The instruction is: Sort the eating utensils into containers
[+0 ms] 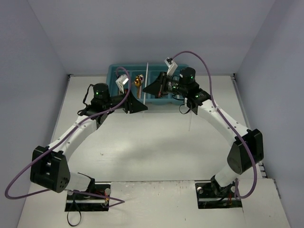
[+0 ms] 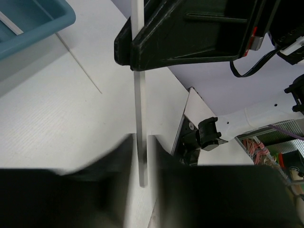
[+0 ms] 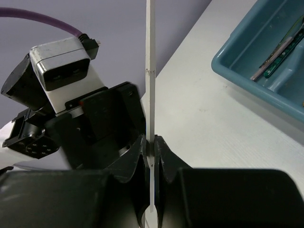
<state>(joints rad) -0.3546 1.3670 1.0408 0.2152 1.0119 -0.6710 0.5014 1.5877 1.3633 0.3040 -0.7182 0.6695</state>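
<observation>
A thin pale stick (image 1: 147, 71) stands nearly upright just in front of the teal cutlery tray (image 1: 112, 71). My right gripper (image 1: 145, 90) is shut on it; in the right wrist view both pads press the stick (image 3: 150, 71) at the gripper (image 3: 152, 142). My left gripper (image 1: 145, 108) is lower. In the left wrist view the stick's (image 2: 138, 104) bottom end sits between that gripper's (image 2: 141, 140) narrowly parted jaws, with a pale gap on its right side. A gold spoon (image 1: 138, 81) lies in the tray. Dark knives (image 3: 278, 50) lie in a compartment.
Another thin pale stick (image 1: 190, 121) lies on the white table right of centre. The tray's corner (image 2: 42, 26) shows at the upper left of the left wrist view. Purple cables loop above both arms. Grey walls close the table's sides and back.
</observation>
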